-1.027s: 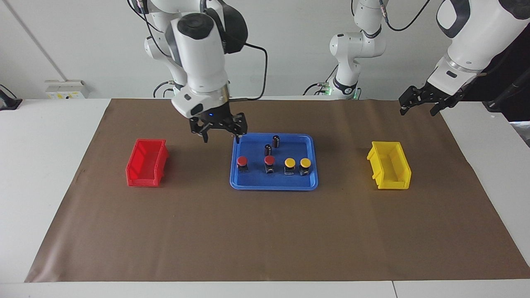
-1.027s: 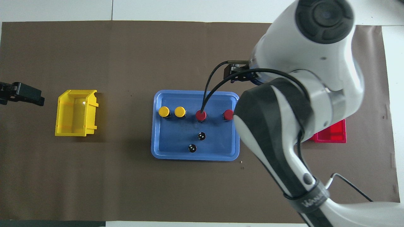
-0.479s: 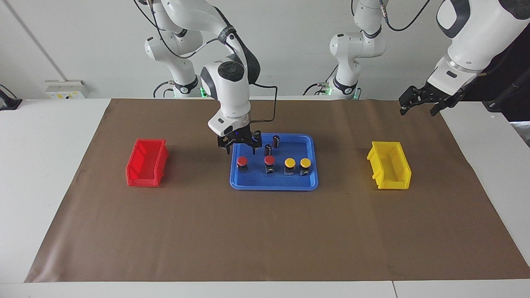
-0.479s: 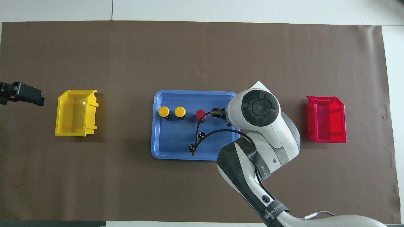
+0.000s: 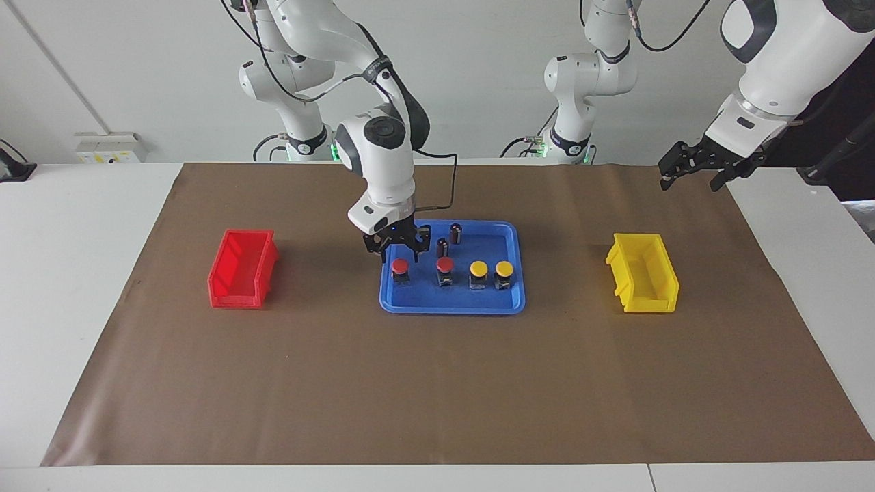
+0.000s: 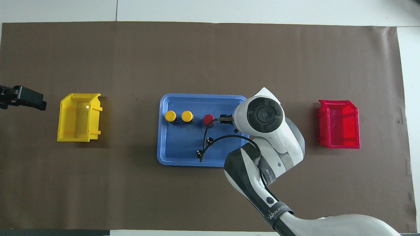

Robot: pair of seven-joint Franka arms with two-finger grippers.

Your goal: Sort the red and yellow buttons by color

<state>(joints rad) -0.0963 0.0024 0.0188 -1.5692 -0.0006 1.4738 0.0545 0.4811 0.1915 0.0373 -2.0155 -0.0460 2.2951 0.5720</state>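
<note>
Right now the right gripper [image 5: 397, 253] hangs spread just over the end red domed push-button [image 5: 400, 266] in the blue plastic tray [image 5: 451, 306], while the left gripper [image 5: 694, 169], its fingers parted, waits above the table's edge.

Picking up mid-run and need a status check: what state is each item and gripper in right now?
Red buttons: upright in blue tray.
Yellow buttons: upright in tray.
Capless cylinders: upright in tray.
Red bin: empty.
Yellow bin: empty.
Right gripper: open over end red button.
Left gripper: waiting, raised.

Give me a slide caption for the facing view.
Right gripper poised over a red button in the blue tray.
</note>
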